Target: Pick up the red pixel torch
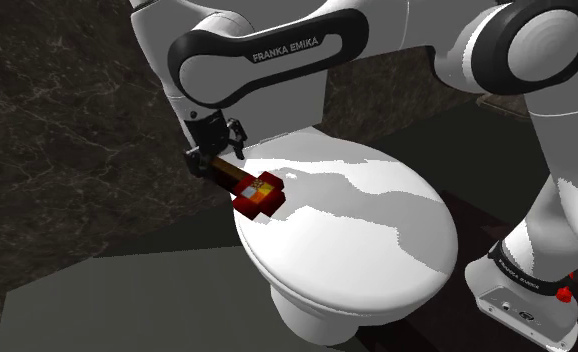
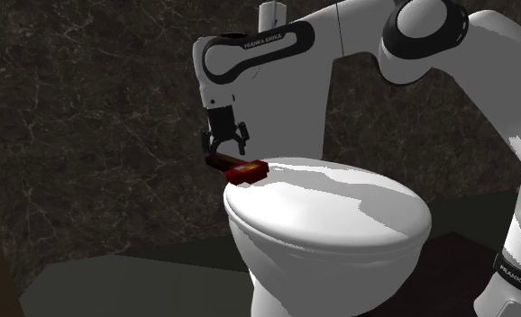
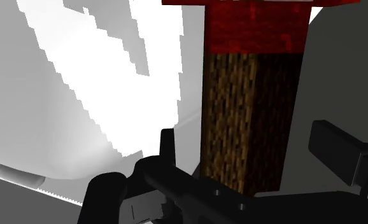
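Shoulder view, left to right: dark marbled stone wall point(image 1: 67, 130), my black two-finger gripper point(image 1: 215, 160) pointing down, red pixel torch point(image 1: 258, 193), white toilet's closed lid point(image 1: 367, 230), white stand point(image 1: 522, 305).

Torch is blocky: square brown wood-grain handle, dark red head with a small yellow-orange patch on top. It lies flat at the lid's edge on the shoulder view's left. The head is on the lid and the handle sticks out past the rim toward me.

My fingers point(image 3: 168, 147) are apart, one on each side of the handle. Wrist view shows a gap on both sides: straddling, not clamped.

Second exterior view: gripper sits over the handle end.
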